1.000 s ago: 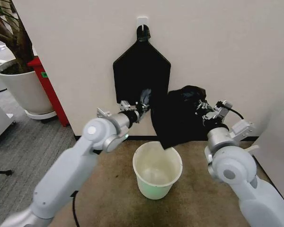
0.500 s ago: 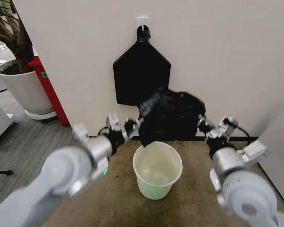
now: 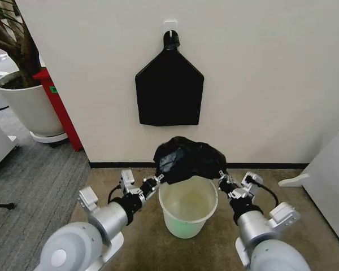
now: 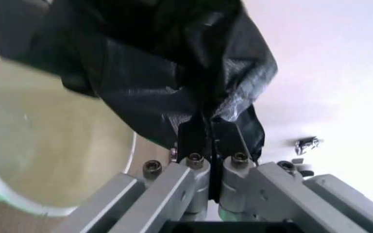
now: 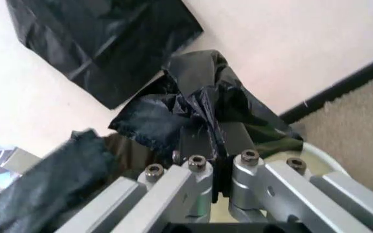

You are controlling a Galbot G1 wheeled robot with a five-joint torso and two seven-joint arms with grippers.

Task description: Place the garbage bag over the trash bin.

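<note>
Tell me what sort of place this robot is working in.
Probably an office corner: grey carpet tiles, a large white plant pot holding a tree, and a plain white wall with black skirting, where a small round white translucent trash bin stands.

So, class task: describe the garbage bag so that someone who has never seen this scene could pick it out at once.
Start at the white wall, then drop to the trash bin on the brown carpet. The garbage bag bunches just above its far rim, pinched between the left claw and right claw. Unlike the flat black bundle hanging higher up, it is crinkled and glossy.
</note>
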